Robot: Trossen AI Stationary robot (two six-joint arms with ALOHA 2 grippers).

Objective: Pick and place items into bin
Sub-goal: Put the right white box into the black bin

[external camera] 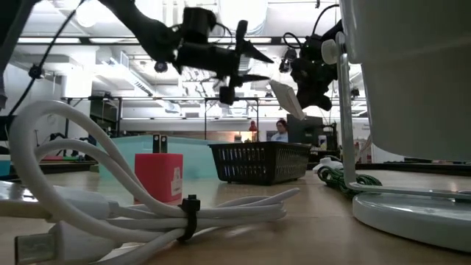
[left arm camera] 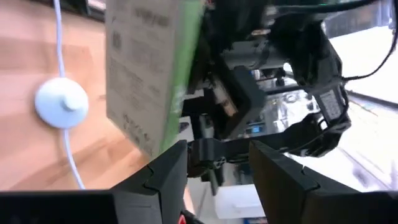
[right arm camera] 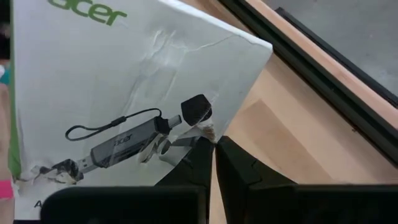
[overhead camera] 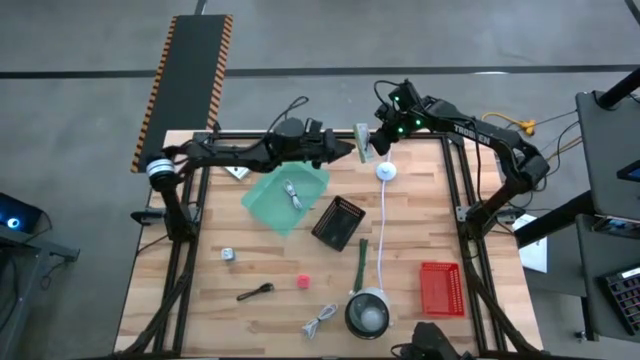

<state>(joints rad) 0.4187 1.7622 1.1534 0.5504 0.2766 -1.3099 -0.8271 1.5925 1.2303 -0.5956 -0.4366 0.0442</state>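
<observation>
Worktop [overhead camera: 420, 220] mostly uncleared: one cable [overhead camera: 291, 192] in green bin [overhead camera: 265, 200]; right claw [right arm camera: 213, 144] pinches card [right arm camera: 118, 81], left claw [left arm camera: 214, 163] half-open, empty.

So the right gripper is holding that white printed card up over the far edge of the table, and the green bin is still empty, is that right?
Not quite. The right gripper does pinch the white printed card above the table's far edge, but the green bin isn't empty: the high view shows a coiled silver-white cable already lying inside it.
</observation>
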